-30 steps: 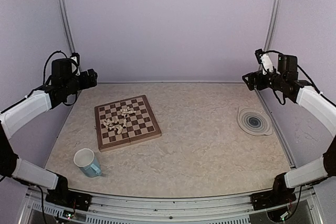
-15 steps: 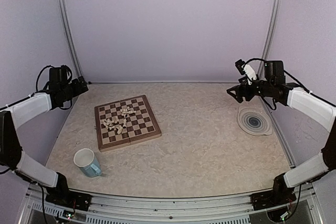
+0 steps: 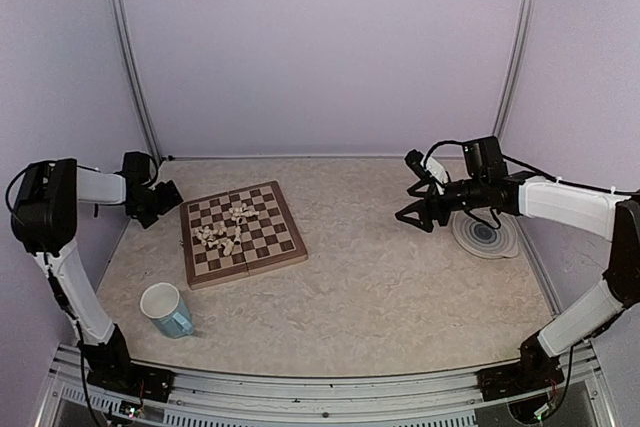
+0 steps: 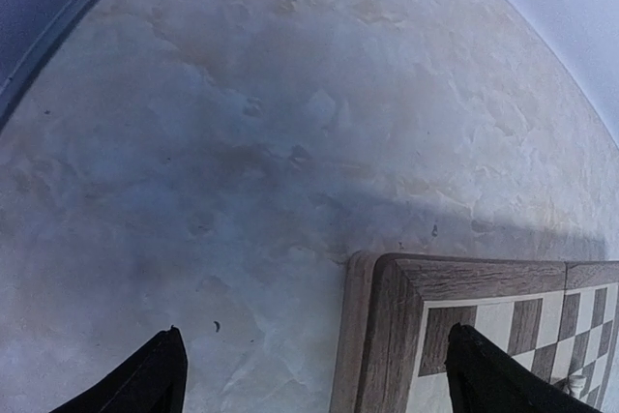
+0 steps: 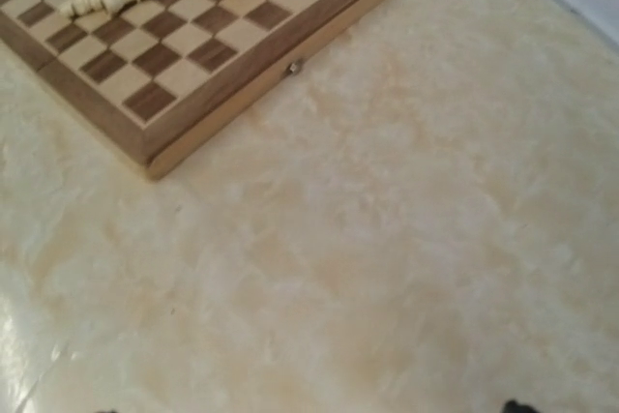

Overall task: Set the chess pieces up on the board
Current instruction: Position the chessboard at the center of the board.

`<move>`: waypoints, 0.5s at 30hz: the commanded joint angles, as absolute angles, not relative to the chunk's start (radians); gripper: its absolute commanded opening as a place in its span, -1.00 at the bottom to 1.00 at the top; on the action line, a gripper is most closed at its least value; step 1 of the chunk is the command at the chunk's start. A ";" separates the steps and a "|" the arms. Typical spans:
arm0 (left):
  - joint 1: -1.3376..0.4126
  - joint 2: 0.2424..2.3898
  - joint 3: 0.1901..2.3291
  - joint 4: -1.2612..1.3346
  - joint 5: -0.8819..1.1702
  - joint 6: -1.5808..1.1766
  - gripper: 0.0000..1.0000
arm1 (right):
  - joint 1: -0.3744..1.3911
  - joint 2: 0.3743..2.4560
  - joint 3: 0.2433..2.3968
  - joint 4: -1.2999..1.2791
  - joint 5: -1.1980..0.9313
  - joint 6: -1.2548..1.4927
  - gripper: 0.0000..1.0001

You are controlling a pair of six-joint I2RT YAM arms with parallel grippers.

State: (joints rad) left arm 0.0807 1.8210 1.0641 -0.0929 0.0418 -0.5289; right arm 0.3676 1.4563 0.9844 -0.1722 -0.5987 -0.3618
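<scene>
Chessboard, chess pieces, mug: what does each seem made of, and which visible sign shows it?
Chessboard: probably wood, matte; grain streaks its brown border. Chess pieces: pale, likely light wood; too small for certainty. Mug: smooth blue-and-white, possibly glazed ceramic.

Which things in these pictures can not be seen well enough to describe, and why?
Chess pieces: top view, too small to count or name; right wrist view, the top edge cuts the heap.
Board: left wrist view, bottom and right edges cut off all but one corner.
Right gripper: right wrist view, its fingers lie almost wholly below the bottom edge.
</scene>
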 commanded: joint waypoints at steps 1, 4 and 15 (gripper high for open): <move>0.037 1.904 1.133 -0.117 0.098 -0.534 0.80 | 0.377 1.429 0.936 -0.129 -0.624 -0.387 0.69; 0.011 1.938 1.147 -0.118 0.089 -0.516 0.79 | 0.378 1.429 0.919 -0.118 -0.628 -0.396 0.69; -0.164 1.962 1.149 -0.151 0.078 -0.491 0.79 | 0.379 1.446 0.896 -0.098 -0.619 -0.411 0.69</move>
State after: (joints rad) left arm -0.1005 1.9392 1.1419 -0.1032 0.0486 -0.4976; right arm 0.3702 1.4548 0.9123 -0.1268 -0.6109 -0.3996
